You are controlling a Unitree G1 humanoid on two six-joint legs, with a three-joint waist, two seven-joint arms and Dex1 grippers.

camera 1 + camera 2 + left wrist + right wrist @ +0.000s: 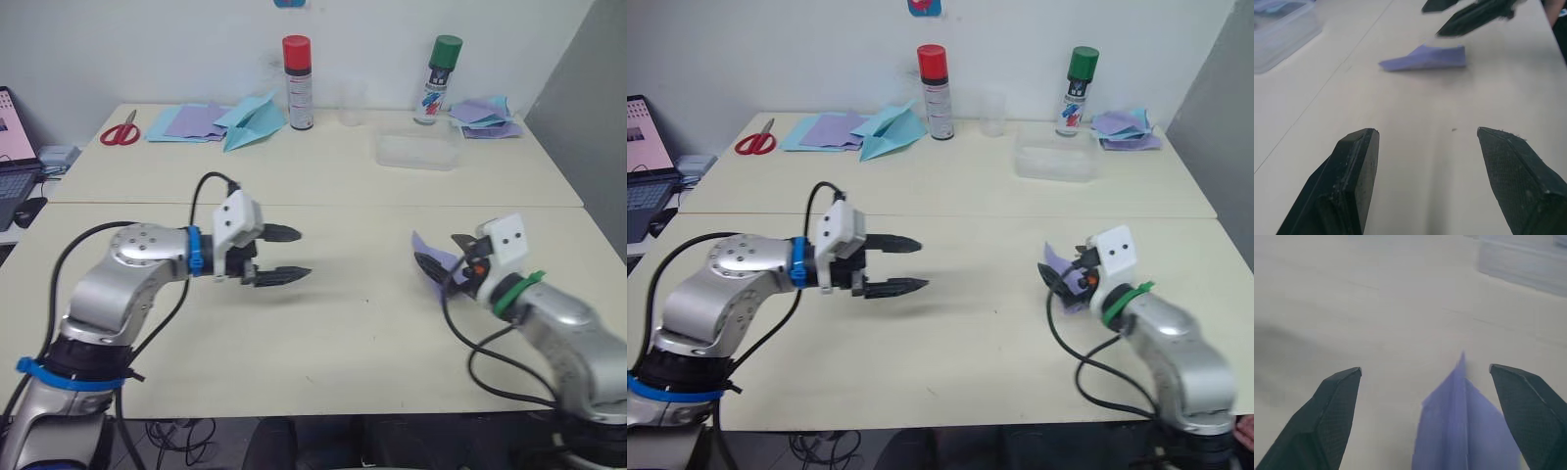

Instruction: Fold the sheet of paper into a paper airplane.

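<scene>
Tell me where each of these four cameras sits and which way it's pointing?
Left and right eye views: on the head, looking down over the table, both arms in view.
Left wrist view: looks along the open left gripper across the table to the paper airplane.
Right wrist view: looks along the open right gripper, over the airplane.
Both wrist views share the airplane.

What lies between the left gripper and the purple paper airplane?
Nothing: bare tabletop runs from the left gripper to the paper airplane, as the left wrist view shows best.
</scene>
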